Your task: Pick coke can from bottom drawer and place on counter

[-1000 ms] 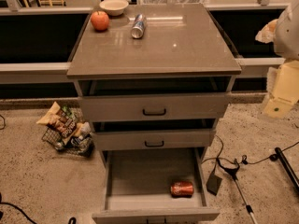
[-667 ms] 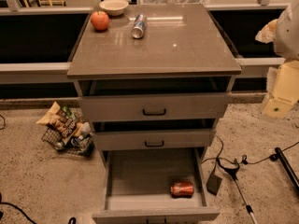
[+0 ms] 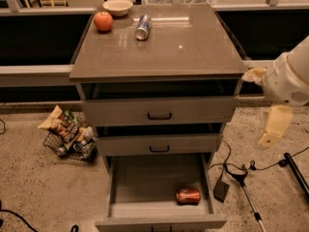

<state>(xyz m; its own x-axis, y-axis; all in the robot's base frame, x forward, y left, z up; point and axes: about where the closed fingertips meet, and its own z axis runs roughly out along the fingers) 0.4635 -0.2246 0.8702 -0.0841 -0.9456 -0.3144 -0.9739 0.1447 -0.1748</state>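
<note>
The coke can (image 3: pixel 188 195), red with silver ends, lies on its side in the front right of the open bottom drawer (image 3: pixel 145 182). The counter (image 3: pixel 183 42) is the glossy grey-brown top of the cabinet. My gripper (image 3: pixel 263 101) hangs in the air to the right of the cabinet, level with the top drawer, well above and to the right of the can. Its two cream fingers (image 3: pixel 274 125) stand apart with nothing between them.
On the counter's back left are an orange-red fruit (image 3: pixel 103 21), a white bowl (image 3: pixel 118 6) and a silver-and-blue can (image 3: pixel 142 27) on its side. Two upper drawers are slightly open. A wire basket of snack bags (image 3: pixel 67 134) sits on the floor at left. Cables and a black box (image 3: pixel 222 190) lie on the right.
My gripper has moved down and a little to the left beside the cabinet. The can, drawers and counter objects have not moved.
</note>
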